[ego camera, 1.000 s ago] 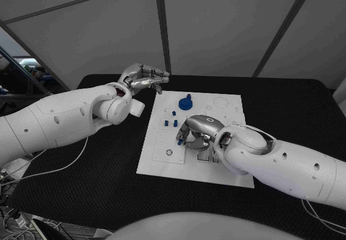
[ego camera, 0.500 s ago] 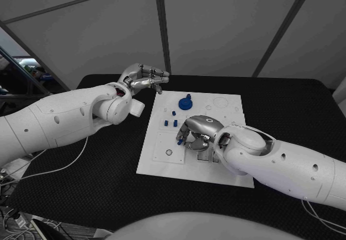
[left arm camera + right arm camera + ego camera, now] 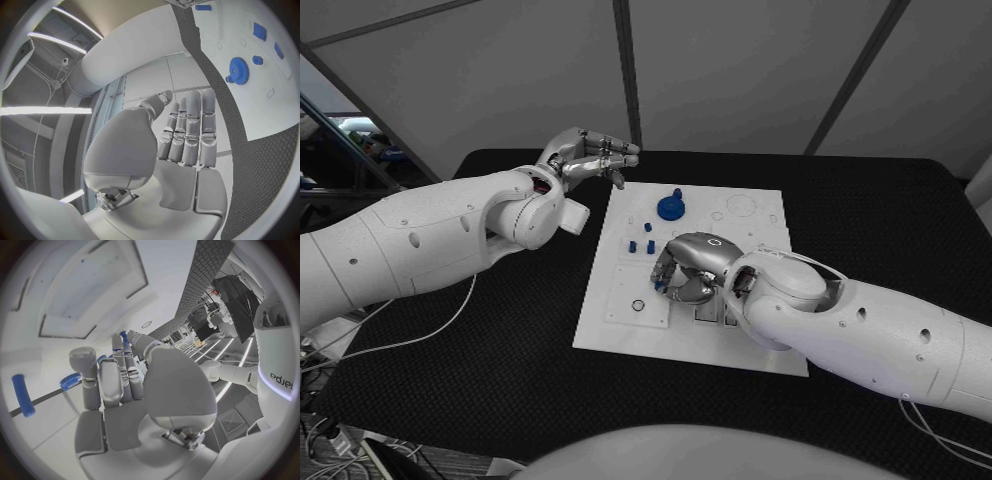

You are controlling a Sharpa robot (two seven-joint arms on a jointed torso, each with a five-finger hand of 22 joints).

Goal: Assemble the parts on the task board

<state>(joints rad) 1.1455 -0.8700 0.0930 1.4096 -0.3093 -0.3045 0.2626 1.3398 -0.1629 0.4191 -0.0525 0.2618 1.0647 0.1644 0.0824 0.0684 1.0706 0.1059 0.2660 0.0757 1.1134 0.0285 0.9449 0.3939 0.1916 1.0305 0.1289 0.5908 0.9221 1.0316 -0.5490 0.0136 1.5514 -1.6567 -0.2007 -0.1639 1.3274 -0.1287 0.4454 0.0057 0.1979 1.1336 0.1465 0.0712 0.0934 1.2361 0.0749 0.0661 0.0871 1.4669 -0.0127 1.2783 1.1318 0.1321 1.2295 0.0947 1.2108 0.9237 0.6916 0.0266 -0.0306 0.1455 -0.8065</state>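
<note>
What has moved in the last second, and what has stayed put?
The right hand has eased slightly to the left over the task board, fingers curled down among the parts. The left hand stays raised beyond the board's far left corner; the blue gear has not moved.

No readable text or labels except the lettering on the robot's body

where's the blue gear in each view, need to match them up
Head view: the blue gear stands on the far part of the task board, beyond the right hand.
Left wrist view: the gear lies past the left hand, on the white board.
Right wrist view: I cannot pick it out.
Shared landmark: the task board itself.
</note>
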